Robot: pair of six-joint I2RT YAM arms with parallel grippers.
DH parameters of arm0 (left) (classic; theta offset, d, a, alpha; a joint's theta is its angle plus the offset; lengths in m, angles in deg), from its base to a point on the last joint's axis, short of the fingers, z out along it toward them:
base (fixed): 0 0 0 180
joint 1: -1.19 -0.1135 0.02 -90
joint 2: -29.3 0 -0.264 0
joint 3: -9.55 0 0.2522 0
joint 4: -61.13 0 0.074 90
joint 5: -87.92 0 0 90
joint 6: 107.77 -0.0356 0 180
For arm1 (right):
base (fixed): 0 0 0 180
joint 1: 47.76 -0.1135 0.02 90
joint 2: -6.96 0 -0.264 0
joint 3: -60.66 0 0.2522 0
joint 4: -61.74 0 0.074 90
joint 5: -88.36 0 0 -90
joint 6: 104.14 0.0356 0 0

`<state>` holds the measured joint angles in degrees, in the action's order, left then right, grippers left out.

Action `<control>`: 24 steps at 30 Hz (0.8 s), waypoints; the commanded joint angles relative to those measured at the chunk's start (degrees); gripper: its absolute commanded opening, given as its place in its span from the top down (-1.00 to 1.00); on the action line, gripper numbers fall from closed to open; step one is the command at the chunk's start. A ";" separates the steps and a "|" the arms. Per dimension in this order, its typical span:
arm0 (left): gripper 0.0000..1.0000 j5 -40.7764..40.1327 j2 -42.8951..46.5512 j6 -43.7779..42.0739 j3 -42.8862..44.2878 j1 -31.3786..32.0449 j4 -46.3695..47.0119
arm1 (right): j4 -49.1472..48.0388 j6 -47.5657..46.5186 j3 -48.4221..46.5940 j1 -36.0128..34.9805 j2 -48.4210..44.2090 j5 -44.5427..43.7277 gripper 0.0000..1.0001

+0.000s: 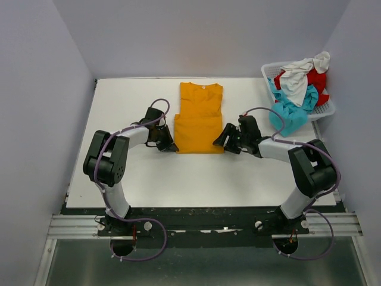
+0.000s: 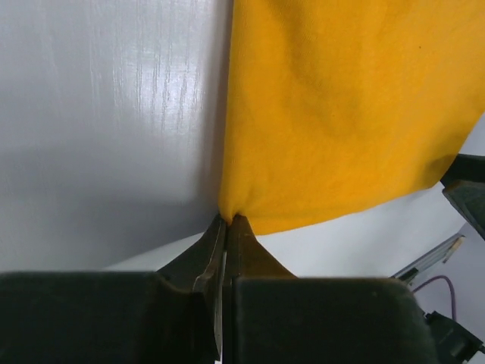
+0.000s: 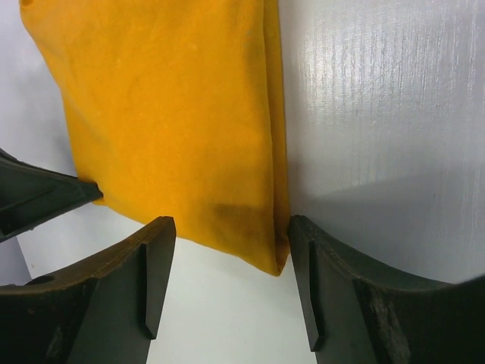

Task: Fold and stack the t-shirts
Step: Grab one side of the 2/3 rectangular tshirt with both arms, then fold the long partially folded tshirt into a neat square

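The mustard-orange t-shirt [image 1: 198, 119] lies on the white table, folded into a long narrow strip with its collar at the far end. My left gripper [image 1: 173, 146] is shut on the shirt's near left corner; in the left wrist view [image 2: 228, 220] the cloth [image 2: 341, 114] bunches between the tips. My right gripper [image 1: 218, 143] is open at the near right corner; in the right wrist view [image 3: 231, 235] the corner [image 3: 276, 262] sits between the fingers [image 3: 155, 262], close to the right one. Turquoise [image 1: 290, 113], red [image 1: 315, 79] and white [image 1: 299, 76] t-shirts are heaped in the basket.
A white lattice basket [image 1: 268, 71] stands at the table's far right corner, with turquoise cloth hanging over its near side. Grey walls close in the table at left, back and right. The table's near edge [image 1: 202, 207] lies just in front of both arms.
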<state>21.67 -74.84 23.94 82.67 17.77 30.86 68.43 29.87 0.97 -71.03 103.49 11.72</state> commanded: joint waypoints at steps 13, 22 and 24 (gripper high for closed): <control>1.00 0.49 1.64 0.93 -3.82 0.78 2.62 | 5.04 0.67 7.36 -0.33 -1.96 -2.43 0.83; 1.00 -3.93 18.39 6.15 -22.80 5.68 4.31 | 14.80 1.87 19.45 -5.07 -17.08 -0.07 0.99; 1.00 -5.65 23.08 8.38 -27.36 8.64 3.19 | 20.24 2.58 21.70 -6.89 -22.22 -0.50 0.99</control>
<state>20.99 -59.56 27.94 63.39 22.12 35.58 74.11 31.84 17.82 -75.18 87.86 11.44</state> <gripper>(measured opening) 0.012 0.028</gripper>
